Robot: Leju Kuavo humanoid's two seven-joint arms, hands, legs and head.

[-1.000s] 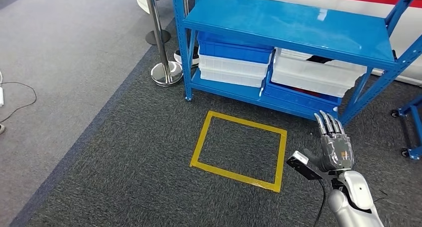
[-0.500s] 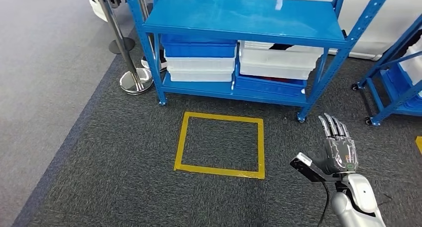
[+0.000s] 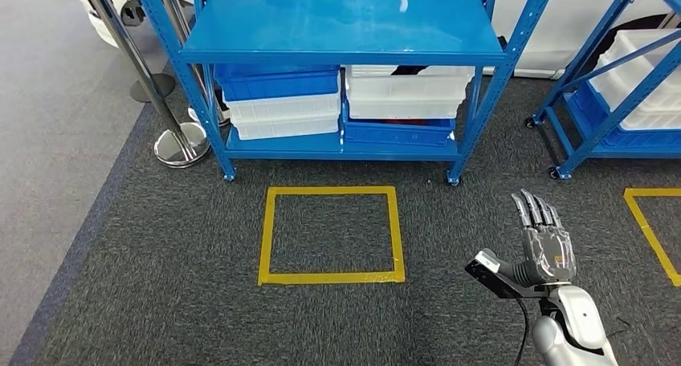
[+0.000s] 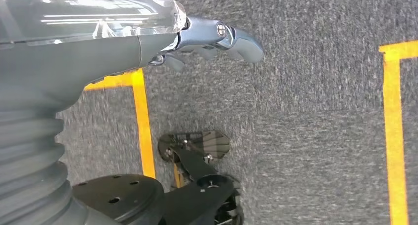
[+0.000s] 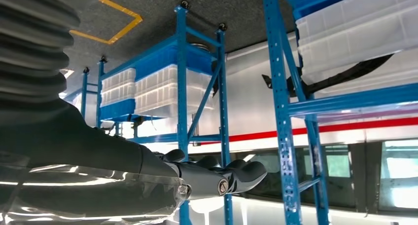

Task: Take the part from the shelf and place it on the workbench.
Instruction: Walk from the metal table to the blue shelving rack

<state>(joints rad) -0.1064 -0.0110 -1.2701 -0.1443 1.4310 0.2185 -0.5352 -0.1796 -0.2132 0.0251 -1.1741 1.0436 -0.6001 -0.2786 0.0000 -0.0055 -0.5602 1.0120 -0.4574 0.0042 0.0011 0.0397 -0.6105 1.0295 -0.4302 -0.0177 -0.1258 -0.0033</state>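
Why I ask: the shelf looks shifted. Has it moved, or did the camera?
No. The shelf and the yellow square shifted together, keeping their spacing, so the camera turned.

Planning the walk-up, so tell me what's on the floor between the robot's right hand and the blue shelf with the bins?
In the head view, dark grey carpet lies bare between the right hand and the blue shelf; the yellow tape square lies off to the left of that stretch.
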